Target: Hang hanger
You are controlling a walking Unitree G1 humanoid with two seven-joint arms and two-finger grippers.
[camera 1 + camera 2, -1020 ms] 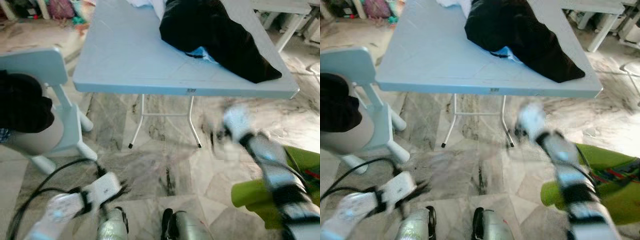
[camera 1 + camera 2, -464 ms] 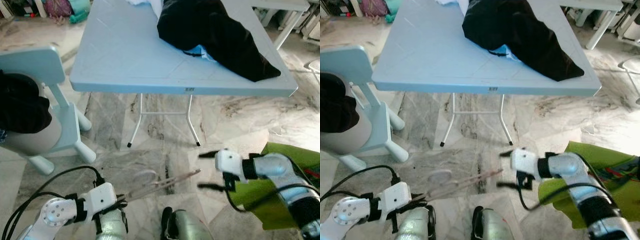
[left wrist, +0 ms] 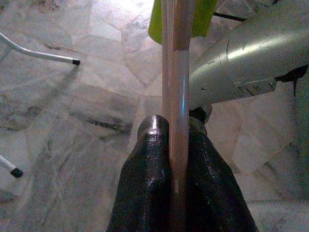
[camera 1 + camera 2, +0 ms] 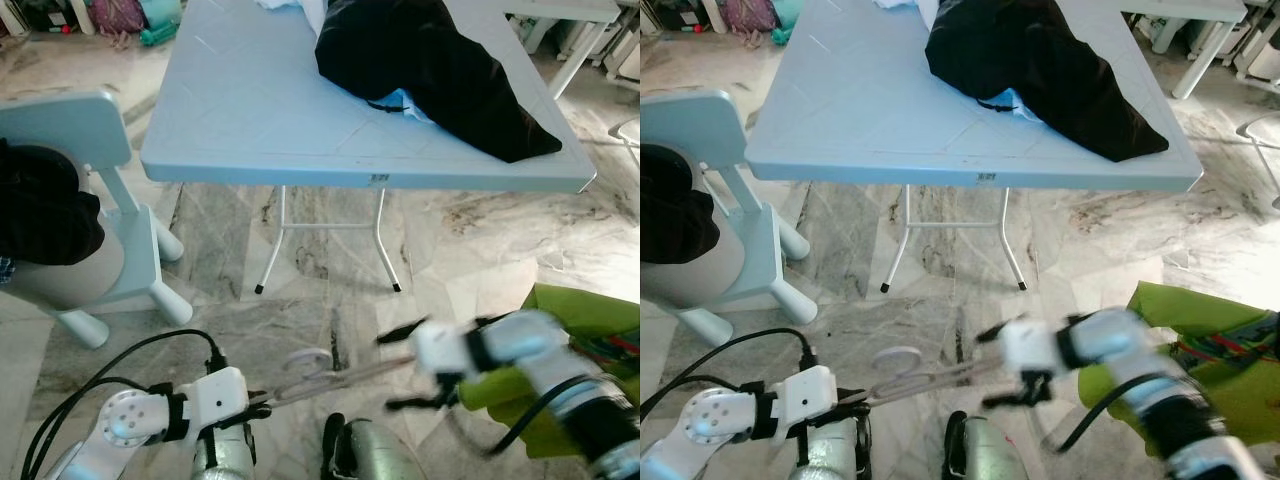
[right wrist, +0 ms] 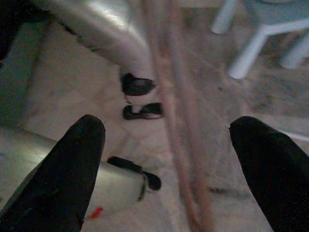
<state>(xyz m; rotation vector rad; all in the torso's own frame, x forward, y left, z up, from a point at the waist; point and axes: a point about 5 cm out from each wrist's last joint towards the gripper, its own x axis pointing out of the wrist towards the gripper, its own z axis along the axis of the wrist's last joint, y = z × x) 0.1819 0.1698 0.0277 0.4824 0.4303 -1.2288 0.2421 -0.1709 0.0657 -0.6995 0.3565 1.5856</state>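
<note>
Hanger (image 4: 330,372), pale pink and thin, hangs low above the marble floor (image 4: 320,300), about 6 o'clock in the head view, its hook loop toward 12 o'clock. It lies nearly level between the two arms, seemingly so it can pass from one claw to the other. Left claw (image 3: 176,159) is clamped tight on one end, its black fingers (image 3: 145,193) pressed against the rod. Right claw (image 5: 169,140) is spread wide, the hanger's arms running between its fingers (image 5: 77,159) without touching either. Blue tabletop (image 4: 260,120) at 12 o'clock carries a black garment (image 4: 430,70).
</note>
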